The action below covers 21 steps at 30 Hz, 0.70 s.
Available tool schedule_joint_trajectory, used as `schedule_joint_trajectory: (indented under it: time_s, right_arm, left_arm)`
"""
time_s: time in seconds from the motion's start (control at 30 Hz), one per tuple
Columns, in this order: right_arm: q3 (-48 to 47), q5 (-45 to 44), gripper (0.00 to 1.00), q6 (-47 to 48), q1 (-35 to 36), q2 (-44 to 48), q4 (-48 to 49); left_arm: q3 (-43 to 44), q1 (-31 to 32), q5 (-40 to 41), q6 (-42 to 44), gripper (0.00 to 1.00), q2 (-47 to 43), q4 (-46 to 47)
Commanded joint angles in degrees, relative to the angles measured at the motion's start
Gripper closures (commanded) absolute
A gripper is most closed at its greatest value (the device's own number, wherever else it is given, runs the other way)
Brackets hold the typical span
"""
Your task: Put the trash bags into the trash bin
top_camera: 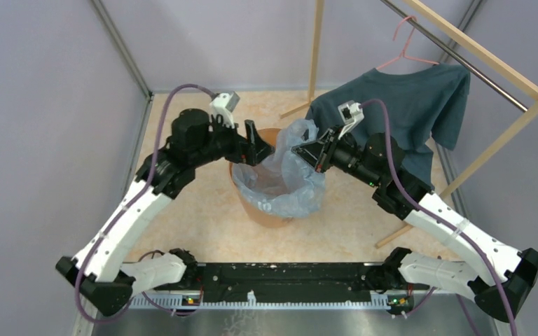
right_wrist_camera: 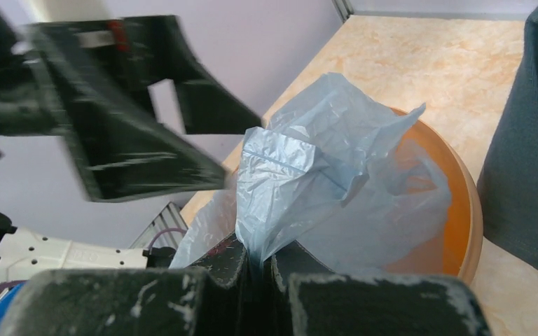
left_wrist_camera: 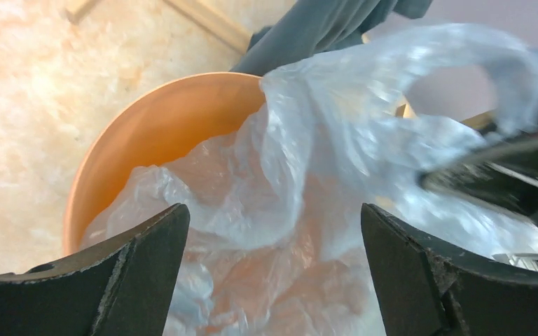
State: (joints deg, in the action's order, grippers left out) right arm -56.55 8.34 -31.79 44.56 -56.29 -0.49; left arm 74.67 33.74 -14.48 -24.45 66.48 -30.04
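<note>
The pale blue translucent trash bag (top_camera: pixel 291 171) hangs into the round orange trash bin (top_camera: pixel 270 210) and drapes over its near right rim. My right gripper (top_camera: pixel 301 150) is shut on an upper edge of the bag (right_wrist_camera: pixel 301 168), holding it above the bin's right side. My left gripper (top_camera: pixel 256 150) is open and empty over the bin's left rim, its fingers (left_wrist_camera: pixel 147 266) spread above the bag film (left_wrist_camera: pixel 308 175) inside the bin (left_wrist_camera: pixel 161 126). The bin's inside shows orange behind the bag in the right wrist view (right_wrist_camera: pixel 455 203).
A dark teal T-shirt (top_camera: pixel 406 105) hangs from a pink hanger (top_camera: pixel 410 42) on a wooden rack (top_camera: pixel 490 63) close behind and right of the bin. Grey walls enclose the beige floor (top_camera: pixel 196 210).
</note>
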Motion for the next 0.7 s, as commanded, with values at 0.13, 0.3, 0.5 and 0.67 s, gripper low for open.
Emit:
schedule_joint_trajectory:
  time_s: [0.13,0.3,0.5,0.67]
  right_arm:
    - [-2.18,2.75,1.00,-0.01,-0.36,0.40,2.43]
    - [-4.24,4.98,1.00,-0.56,-0.54,-1.27,2.79]
    - [-3.85,6.60,1.00,-3.50,-1.03,-2.33,6.17]
    - [-4.29,6.83,1.00,-4.30,-1.08,-3.31,6.60]
  left_arm:
    - [0.46,0.10,-16.48,12.37,0.02,-15.30,-10.57]
    - [-8.43,0.12,-32.34,6.07,0.01,-22.02,-2.81]
    - [-15.31,1.02,-33.76,-0.54,0.01,-24.16,8.61]
    - [-15.60,11.70,-23.05,2.35,0.01,-19.85,8.88]
